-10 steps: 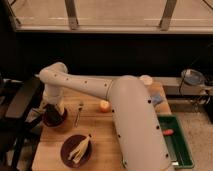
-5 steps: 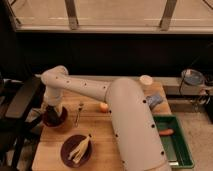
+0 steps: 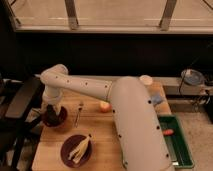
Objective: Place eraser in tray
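My gripper [image 3: 51,110] hangs at the far left of the wooden table, lowered into a dark red bowl [image 3: 60,120]. A dark shape sits at the gripper inside the bowl. I cannot tell whether it is the eraser or part of the gripper, and no eraser shows clearly anywhere else. The green tray [image 3: 179,150] lies at the table's right front, far from the gripper. A red sausage-shaped thing [image 3: 168,132] rests in it.
A thin dark stick [image 3: 78,114] lies just right of the bowl. A purple plate [image 3: 67,152] with a yellowish item sits at the front. An orange fruit [image 3: 104,106], a white cup [image 3: 145,80] and a blue item [image 3: 156,99] lie behind my arm. A chair [image 3: 20,100] stands to the left.
My forearm has shifted slightly. The gripper stays at the red bowl.
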`<control>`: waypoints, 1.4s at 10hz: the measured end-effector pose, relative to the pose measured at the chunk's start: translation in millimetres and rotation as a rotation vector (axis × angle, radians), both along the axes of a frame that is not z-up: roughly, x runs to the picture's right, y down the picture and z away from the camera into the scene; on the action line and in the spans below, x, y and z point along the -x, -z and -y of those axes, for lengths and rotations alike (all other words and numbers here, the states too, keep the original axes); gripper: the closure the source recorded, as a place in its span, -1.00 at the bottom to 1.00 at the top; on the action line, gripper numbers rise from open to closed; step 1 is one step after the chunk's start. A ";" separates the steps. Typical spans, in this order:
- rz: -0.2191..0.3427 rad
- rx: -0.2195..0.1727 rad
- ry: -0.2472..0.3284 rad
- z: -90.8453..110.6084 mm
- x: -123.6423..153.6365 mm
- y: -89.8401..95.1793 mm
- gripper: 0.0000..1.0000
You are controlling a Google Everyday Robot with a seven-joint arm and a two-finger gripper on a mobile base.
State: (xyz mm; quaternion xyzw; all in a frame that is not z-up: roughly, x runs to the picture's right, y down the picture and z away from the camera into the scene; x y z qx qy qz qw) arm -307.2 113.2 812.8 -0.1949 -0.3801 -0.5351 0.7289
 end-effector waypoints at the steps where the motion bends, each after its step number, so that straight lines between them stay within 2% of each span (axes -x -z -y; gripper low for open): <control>1: -0.003 -0.016 0.001 4.6 -1.4 6.5 1.00; 2: -0.013 -0.036 -0.005 11.7 -6.0 16.1 1.00; 4: -0.048 -0.051 -0.035 20.5 -25.4 31.9 1.00; 7: -0.146 -0.040 -0.148 27.9 -84.1 59.0 1.00; 12: -0.381 0.045 -0.399 15.1 -214.4 102.5 1.00; 14: -0.423 0.062 -0.444 10.3 -234.3 109.4 1.00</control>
